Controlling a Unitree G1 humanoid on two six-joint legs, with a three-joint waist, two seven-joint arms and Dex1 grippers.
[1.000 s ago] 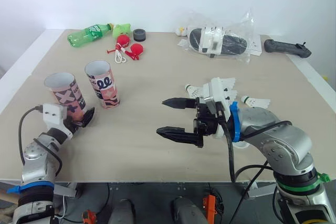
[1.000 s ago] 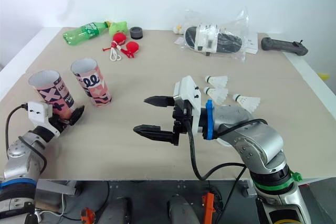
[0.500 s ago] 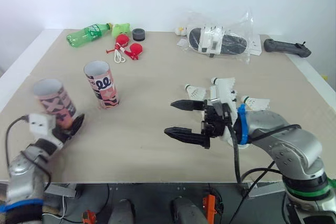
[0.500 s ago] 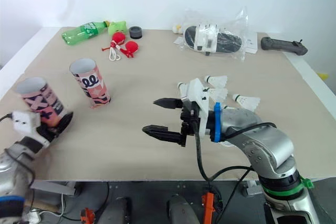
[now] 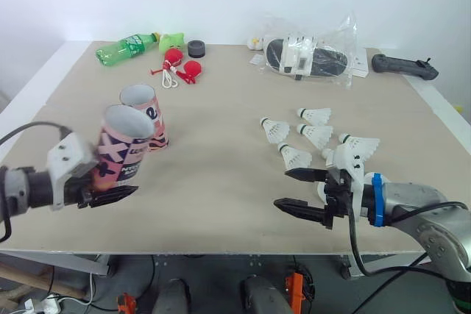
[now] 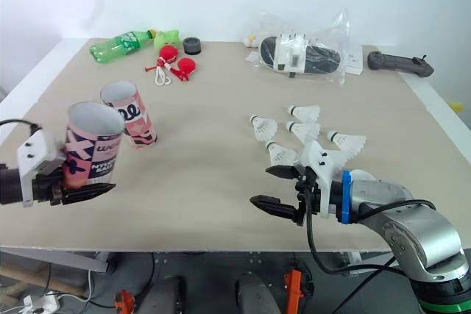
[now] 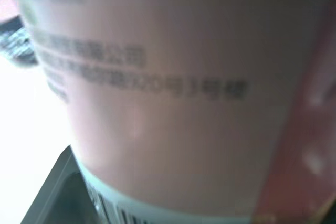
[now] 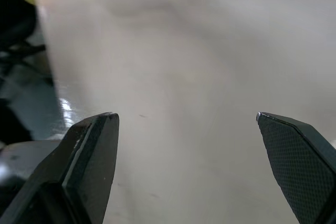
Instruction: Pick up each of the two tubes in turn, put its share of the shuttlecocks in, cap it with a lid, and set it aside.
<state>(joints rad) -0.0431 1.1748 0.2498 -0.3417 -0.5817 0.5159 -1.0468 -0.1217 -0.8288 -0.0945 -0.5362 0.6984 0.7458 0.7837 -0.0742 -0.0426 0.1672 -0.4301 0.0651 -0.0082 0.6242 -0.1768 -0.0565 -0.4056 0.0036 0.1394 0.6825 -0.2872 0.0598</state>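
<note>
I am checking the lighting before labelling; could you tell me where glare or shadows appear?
Right wrist view: a bright glint on the table near its edge. Left wrist view: white glare beside the held tube. Eye views: soft light; the standing tube casts a faint shadow.

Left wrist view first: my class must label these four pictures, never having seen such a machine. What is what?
This is a humanoid robot with two arms, each ending in black two-fingered jaws. The two wide pictures come from its head, looking down at a table. The other two come from cameras on its wrists. The left wrist view is a close-up of the pink tube that the left jaws hold, tilted. The right jaws are open, beside five shuttlecocks. A second tube stands upright; a green bottle and a plastic bag lie farther back.
</note>
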